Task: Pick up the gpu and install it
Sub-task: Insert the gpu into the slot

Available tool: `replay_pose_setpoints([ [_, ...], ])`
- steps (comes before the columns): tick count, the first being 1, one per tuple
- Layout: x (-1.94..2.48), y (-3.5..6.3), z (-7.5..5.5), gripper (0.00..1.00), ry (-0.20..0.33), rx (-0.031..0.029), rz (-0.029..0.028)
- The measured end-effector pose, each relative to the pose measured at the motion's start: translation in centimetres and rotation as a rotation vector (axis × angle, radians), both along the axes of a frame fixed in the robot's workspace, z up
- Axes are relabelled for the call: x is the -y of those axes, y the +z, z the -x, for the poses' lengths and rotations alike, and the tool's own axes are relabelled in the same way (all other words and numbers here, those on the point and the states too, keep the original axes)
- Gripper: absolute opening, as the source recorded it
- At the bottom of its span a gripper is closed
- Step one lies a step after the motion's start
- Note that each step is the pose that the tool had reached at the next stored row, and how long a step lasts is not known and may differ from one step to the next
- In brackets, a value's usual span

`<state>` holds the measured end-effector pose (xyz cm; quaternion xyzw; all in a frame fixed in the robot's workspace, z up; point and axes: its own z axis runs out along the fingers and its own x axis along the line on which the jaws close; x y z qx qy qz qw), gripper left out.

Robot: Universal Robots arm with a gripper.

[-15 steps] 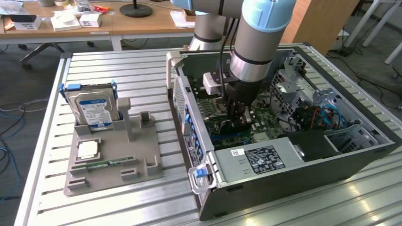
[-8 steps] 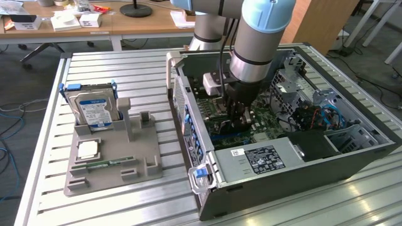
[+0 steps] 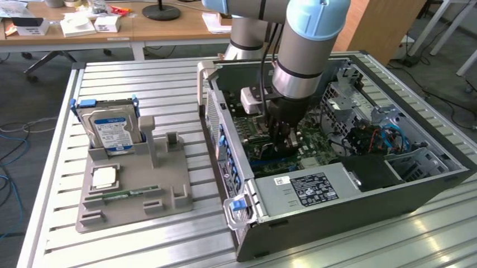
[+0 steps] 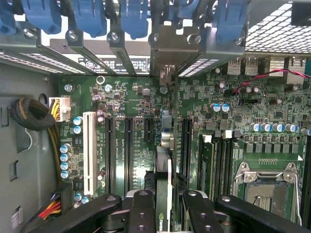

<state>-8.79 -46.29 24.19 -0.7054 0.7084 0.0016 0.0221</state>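
Item: gpu [image 4: 164, 160], thin card held on edge, pinched by the claw [image 4: 164, 206] inside the open computer case [image 3: 417, 184] on the counter [image 3: 149, 78]; held upright, apparently so its lower edge meets a motherboard [image 4: 121, 97] slot; long axis runs toward the case's rear brackets, metal bracket [image 4: 167, 53] end farthest from claw.
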Motion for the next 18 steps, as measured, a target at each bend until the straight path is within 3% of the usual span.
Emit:
replay_pose_setpoints([
  [18, 0.00, -0.25, -0.01, 0.27, 0.000, 0.0001, 0.0001],
])
